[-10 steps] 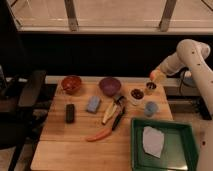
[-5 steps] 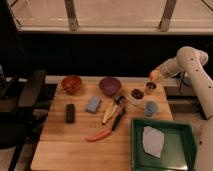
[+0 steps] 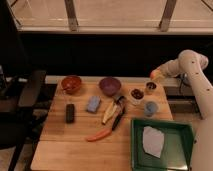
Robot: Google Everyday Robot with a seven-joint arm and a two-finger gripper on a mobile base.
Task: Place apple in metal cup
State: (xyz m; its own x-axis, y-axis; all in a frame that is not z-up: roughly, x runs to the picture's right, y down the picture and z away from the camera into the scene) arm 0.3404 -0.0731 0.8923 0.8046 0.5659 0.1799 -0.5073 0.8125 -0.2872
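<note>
The apple (image 3: pixel 152 75) shows as a small yellow-orange spot at the tip of my gripper (image 3: pixel 154 76), which is opening. The gripper hangs at the table's back right, just above and slightly behind the metal cup (image 3: pixel 150 87). The cup is a small silver-grey cylinder standing upright near the table's back edge. The white arm (image 3: pixel 192 70) reaches in from the right.
Near the cup are a glass with dark red contents (image 3: pixel 136 94) and a light blue cup (image 3: pixel 150 108). A purple bowl (image 3: pixel 109 85), orange bowl (image 3: pixel 71 83), blue sponge (image 3: pixel 93 104), banana (image 3: pixel 108 113), carrot (image 3: pixel 99 135) and black block (image 3: pixel 70 113) lie to the left. A green tray (image 3: pixel 185 150) holds a white cloth.
The arm's upper part has shifted slightly. The gripper with the apple stays in about the same spot above the metal cup.
</note>
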